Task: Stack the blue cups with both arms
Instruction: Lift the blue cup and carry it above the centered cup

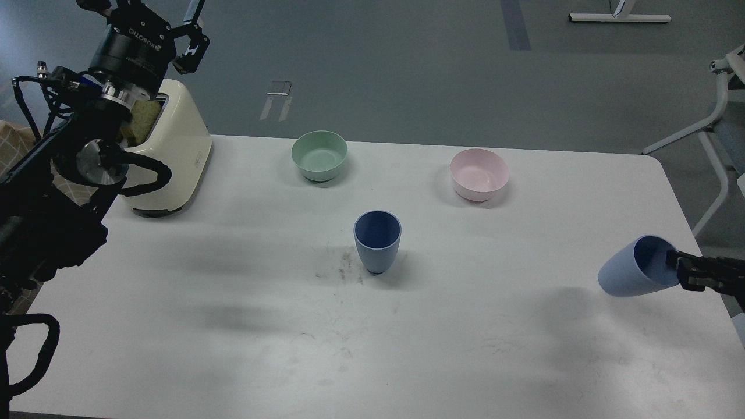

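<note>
At right table edge, right gripper is clamped on the rim of one blue cup, lifted and tilted, base pointing left, mouth toward the arm. Second blue cup stands upright mid-table, well apart to the left, so the right arm is nearer. Left gripper, fingers apart, holds nothing above the toaster.

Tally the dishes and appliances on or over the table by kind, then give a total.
Blue cups: 2, one upright on the table, one tilted in the right gripper
Bowls: 2, mint-green bowl and pink bowl
Toaster: 1, cream toaster at the table's left rear
Total: 5
</note>
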Robot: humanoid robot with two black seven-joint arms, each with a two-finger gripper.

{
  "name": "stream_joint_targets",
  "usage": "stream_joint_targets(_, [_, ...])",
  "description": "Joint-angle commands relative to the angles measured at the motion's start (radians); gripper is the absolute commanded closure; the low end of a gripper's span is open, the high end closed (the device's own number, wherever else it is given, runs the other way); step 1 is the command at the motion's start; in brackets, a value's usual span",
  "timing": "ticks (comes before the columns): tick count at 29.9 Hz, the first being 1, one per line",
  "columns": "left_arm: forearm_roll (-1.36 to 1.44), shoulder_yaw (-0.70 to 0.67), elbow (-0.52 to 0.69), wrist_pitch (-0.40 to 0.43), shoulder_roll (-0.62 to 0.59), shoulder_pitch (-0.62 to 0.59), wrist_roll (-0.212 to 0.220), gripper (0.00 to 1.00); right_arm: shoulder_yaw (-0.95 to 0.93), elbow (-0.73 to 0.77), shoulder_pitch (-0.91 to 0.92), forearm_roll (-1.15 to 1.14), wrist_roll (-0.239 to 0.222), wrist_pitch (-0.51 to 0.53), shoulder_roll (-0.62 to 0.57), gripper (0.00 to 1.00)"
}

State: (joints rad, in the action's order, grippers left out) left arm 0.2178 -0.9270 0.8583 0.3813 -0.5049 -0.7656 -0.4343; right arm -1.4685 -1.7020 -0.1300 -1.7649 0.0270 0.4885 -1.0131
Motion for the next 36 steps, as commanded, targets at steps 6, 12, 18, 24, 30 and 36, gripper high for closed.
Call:
stream_joint_targets(6, [0.002, 0.002, 0.001, 0.001, 0.003, 0.000, 0.000, 0.03, 0.139, 0.038, 0.494, 0.053, -0.006, 0.000, 0.112, 1.00])
stream_joint_targets(12, [0.002, 0.001, 0.001, 0.001, 0.015, -0.001, 0.000, 0.03, 0.524, 0.128, 0.905, 0.055, -0.025, 0.000, 0.255, 1.00])
stream_joint_targets(18, [0.018, 0.002, -0.016, 0.001, 0.025, 0.000, 0.002, 0.03, 0.661, 0.214, 1.010, 0.053, -0.065, 0.000, 0.491, 1.00])
stream_joint_targets(24, [0.020, 0.002, -0.018, 0.001, 0.049, -0.001, 0.002, 0.02, 0.812, 0.318, 1.107, 0.051, -0.093, 0.000, 0.648, 1.00])
stream_joint_targets(30, [0.018, 0.001, -0.019, 0.002, 0.051, -0.012, 0.000, 0.02, 0.971, 0.380, 1.202, 0.056, -0.093, 0.000, 0.685, 1.00])
stream_joint_targets(36, [0.017, -0.004, -0.018, 0.005, 0.052, -0.014, 0.000, 0.02, 1.007, 0.375, 1.207, 0.056, -0.093, 0.000, 0.688, 1.00])
